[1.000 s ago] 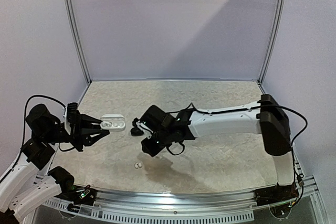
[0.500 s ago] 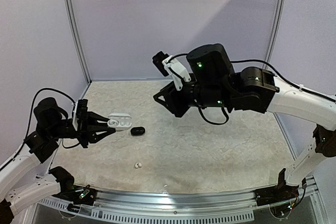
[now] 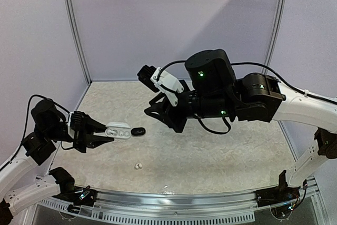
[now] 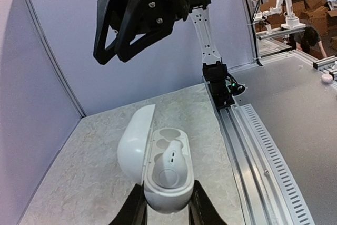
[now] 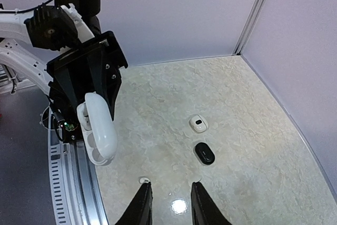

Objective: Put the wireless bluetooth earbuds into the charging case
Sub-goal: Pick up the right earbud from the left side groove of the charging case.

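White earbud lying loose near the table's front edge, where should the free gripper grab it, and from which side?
Come straight down with the right gripper, open and empty, and pinch the white earbud across its body. It is a tiny low pebble on the table with bare surface around, so a sideways approach would likely just push it.

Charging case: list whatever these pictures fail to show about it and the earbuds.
- Top external: the charging case in the left gripper is too small to show fine detail inside its slots.
- Right wrist: case seen nearly edge-on; its lid blocks most of the slots.
- Left wrist: the loose white earbud lies out of frame; the case covers the table below.
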Tool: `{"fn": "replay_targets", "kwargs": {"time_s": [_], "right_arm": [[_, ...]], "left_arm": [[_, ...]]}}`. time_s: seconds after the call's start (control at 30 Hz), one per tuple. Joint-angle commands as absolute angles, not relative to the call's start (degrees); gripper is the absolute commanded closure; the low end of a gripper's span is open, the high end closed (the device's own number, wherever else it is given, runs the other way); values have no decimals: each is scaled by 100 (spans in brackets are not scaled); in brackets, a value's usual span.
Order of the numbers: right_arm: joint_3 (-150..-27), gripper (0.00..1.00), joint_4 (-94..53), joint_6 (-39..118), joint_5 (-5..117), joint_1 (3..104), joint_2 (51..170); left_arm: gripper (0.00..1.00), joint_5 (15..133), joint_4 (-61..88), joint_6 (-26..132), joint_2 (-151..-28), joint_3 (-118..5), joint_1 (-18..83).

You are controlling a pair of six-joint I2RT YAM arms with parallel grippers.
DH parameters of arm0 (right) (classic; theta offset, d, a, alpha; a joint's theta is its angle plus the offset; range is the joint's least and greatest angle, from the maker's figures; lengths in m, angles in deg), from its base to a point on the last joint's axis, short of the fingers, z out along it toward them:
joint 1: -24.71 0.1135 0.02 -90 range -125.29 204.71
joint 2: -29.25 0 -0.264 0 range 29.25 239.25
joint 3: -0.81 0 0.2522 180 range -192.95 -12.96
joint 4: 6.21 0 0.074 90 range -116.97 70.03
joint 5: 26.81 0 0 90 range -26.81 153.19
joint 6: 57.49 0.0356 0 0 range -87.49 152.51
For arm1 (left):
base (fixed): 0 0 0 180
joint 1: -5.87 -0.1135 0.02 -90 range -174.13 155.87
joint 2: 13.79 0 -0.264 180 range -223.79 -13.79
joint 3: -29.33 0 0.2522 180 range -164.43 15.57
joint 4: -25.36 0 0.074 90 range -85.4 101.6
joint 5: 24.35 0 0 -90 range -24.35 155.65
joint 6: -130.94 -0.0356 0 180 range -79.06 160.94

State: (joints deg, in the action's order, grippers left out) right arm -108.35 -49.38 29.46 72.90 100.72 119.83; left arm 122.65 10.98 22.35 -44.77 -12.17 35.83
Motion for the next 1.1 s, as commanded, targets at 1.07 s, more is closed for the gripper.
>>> {"fn": "replay_targets", "kwargs": {"time_s": [1.07], "right_arm": [[-12529, 79, -5324, 2051, 6877, 10473, 13792]], "left_arm": [[100, 11478, 862, 2907, -4710, -1381, 3953]]}}
